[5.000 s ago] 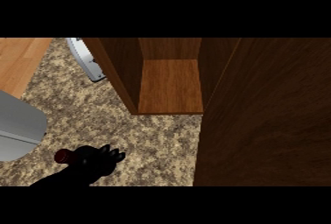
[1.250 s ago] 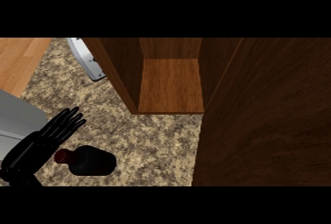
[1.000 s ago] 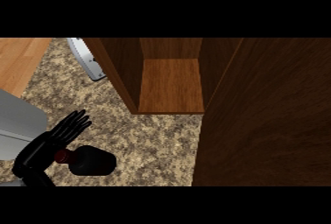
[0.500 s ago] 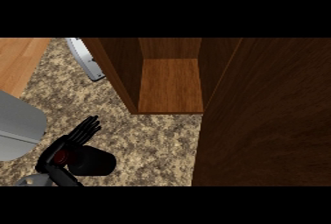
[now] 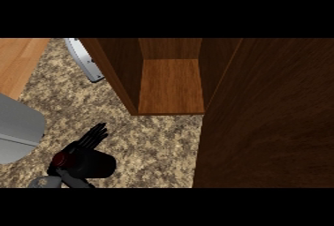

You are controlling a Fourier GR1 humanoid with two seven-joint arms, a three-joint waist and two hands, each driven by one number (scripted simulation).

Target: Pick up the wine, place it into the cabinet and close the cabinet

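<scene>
One hand (image 5: 83, 145) is visible, low at the left of the head view, at the end of a forearm that enters from the lower edge. It is black, and its fingers (image 5: 96, 133) are straight and point up and to the right, toward the cabinet. The hand lies against the dark wine bottle (image 5: 91, 164), but its fingers do not curl around the bottle, so the hand is open and grips nothing. Which of the robot's hands this is, I cannot say with certainty; it shows at the left side. The wine bottle stands on the speckled counter (image 5: 150, 141), and it is seen from above, with its dark red cap (image 5: 63, 159) toward the left and its black body toward the right. To the left of the hand there is a grey rounded surface (image 5: 16, 130). Farther up and to the right the wooden cabinet (image 5: 171, 86) is open, with its shelf floor visible. The wide dark wooden door (image 5: 267, 114) fills the right side of the view. A small metallic object (image 5: 85, 59) lies by the left wall of the cabinet.
</scene>
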